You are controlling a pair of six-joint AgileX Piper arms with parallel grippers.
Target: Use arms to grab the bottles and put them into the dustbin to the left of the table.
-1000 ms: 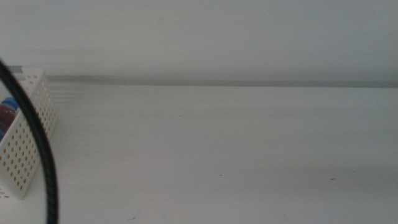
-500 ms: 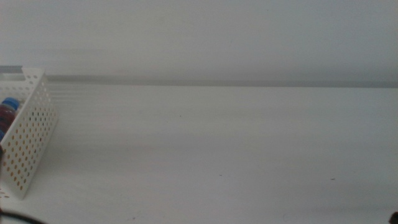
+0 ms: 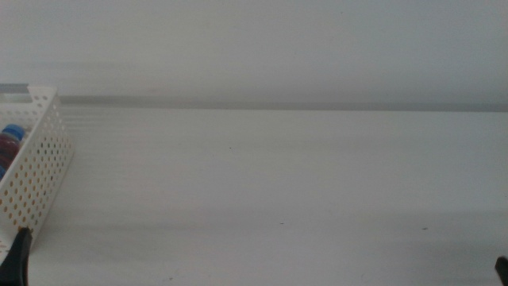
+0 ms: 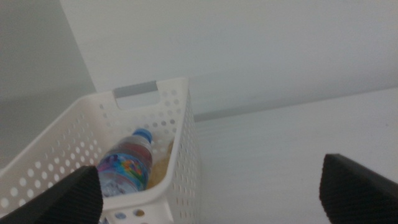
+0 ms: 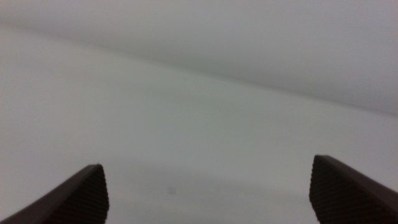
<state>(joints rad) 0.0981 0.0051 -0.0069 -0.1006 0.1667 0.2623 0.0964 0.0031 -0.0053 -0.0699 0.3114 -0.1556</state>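
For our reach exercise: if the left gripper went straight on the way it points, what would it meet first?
Probably the white wall behind the table; the left gripper, jaws open, aims just past the dustbin's side, though depth is unclear.

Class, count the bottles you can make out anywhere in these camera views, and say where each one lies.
1: a blue-capped bottle lying inside the white dustbin at the table's left end. Something yellowish beside it may be another bottle; the dustbin wall hides more.

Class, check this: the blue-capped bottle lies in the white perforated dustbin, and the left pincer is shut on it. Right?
Not quite. The blue-capped bottle does lie in the dustbin, but the left pincer is open and holds nothing, as the left wrist view shows.
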